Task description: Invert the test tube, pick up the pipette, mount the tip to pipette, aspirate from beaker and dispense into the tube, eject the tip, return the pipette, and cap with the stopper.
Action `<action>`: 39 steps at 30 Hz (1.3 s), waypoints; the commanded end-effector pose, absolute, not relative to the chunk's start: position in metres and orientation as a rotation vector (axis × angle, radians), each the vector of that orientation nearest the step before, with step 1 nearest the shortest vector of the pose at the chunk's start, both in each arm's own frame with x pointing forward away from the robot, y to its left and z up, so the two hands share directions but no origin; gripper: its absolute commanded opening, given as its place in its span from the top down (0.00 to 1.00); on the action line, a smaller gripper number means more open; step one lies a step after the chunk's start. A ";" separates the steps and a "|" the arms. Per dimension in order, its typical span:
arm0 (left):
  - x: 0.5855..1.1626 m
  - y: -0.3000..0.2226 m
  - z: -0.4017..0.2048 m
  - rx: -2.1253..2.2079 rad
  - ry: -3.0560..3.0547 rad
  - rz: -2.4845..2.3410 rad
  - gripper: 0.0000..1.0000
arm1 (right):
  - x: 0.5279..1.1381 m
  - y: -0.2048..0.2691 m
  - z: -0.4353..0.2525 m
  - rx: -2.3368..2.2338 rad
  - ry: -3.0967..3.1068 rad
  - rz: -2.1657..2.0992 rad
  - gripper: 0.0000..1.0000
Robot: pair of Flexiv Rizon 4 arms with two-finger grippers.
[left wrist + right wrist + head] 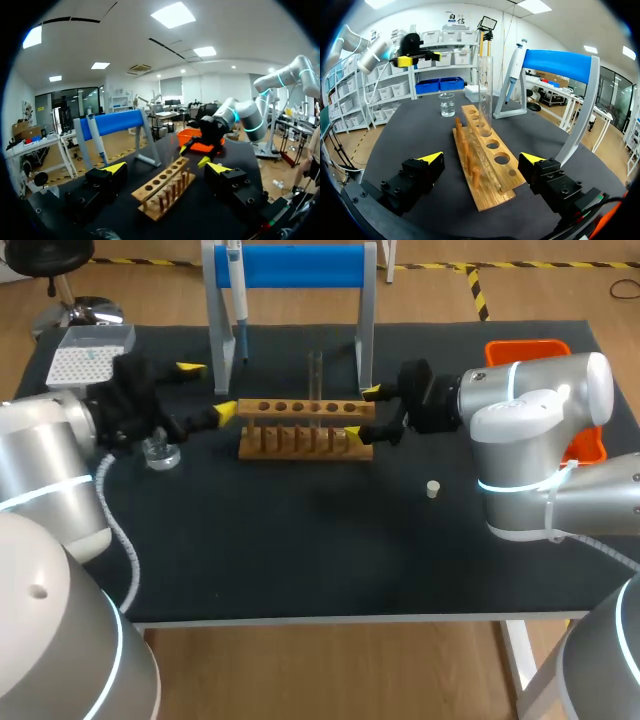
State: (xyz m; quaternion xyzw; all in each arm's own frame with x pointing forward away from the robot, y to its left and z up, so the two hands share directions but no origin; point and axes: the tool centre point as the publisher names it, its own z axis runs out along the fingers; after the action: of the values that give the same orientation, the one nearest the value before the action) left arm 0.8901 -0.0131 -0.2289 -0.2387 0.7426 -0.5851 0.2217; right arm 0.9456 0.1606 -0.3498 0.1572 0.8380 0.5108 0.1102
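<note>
Currently left end effector (208, 390), right end effector (362, 412) both apart; each beside one rack (305, 430) end.

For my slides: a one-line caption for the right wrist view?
Open right tool faces the wooden rack, a test tube standing in it, beaker beyond.

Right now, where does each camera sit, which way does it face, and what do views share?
Head view: above, behind, looking down on the table; left gripper and right gripper show.
Left wrist view: on left wrist, facing along the rack toward the right arm; own fingertips show.
Right wrist view: on right wrist, facing test tube and beaker; own fingertips show.
Shared: the rack, in all three.
</note>
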 end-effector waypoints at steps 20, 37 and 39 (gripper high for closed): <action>0.921 0.200 -0.274 -1.284 1.702 -1.052 0.00 | 0.946 0.160 -0.350 0.461 2.463 1.503 0.00; 0.981 0.225 -0.285 -1.366 1.696 -1.020 0.00 | 0.946 0.160 -0.350 0.461 2.463 1.503 0.00; 0.988 0.228 -0.289 -1.380 1.696 -1.021 0.00 | 0.946 0.160 -0.350 0.461 2.463 1.503 0.00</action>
State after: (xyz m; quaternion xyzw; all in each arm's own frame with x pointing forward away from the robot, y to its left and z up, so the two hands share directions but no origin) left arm 0.9657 0.2299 -0.2821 -0.5253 0.6608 -0.4070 0.3488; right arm 0.9456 0.1607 -0.3498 0.1572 0.8380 0.5108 0.1102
